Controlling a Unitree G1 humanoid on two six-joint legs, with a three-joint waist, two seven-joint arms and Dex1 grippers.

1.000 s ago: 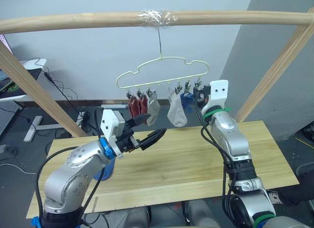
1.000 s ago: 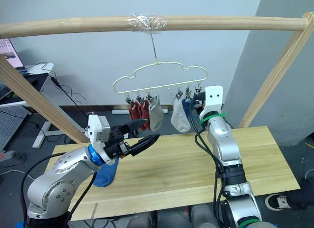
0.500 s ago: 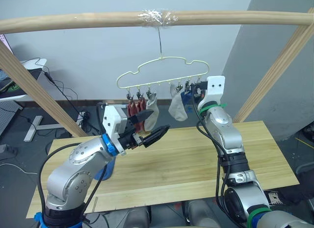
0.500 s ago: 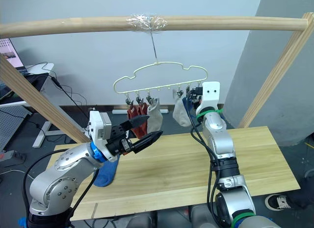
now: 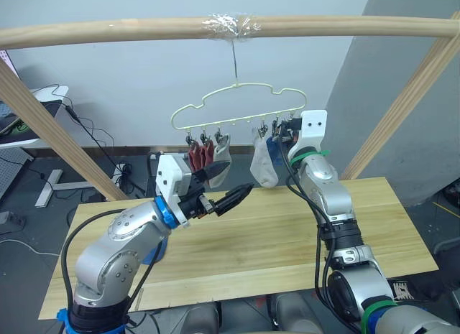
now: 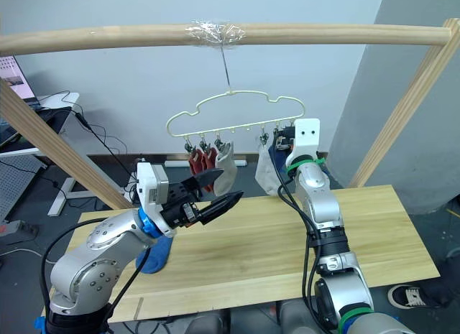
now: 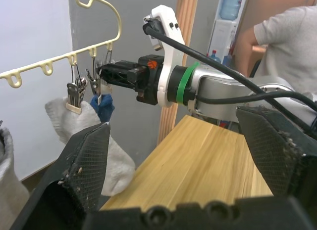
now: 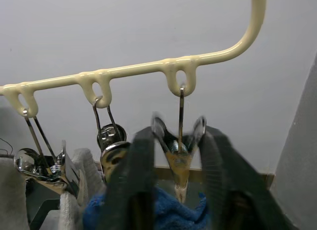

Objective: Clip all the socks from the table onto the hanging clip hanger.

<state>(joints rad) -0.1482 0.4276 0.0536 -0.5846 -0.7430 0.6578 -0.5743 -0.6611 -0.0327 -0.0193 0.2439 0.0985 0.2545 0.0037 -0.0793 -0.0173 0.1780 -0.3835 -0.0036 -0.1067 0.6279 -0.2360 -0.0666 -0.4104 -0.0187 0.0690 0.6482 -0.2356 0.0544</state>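
The pale-yellow clip hanger (image 5: 237,108) is hung by its hook from the wooden pole (image 5: 215,26) above the surface (image 5: 287,233). Two rust-red socks (image 5: 198,154) and two light grey socks (image 5: 263,161) are seen clipped along it. The right claw (image 8: 178,156) is pressed around the last metal clip (image 8: 179,141), with a blue sock (image 8: 163,215) just beneath. The left claw (image 5: 228,192) is held released over the surface, nothing between its fingers. A second blue sock (image 6: 154,256) is left lying at the surface's left end.
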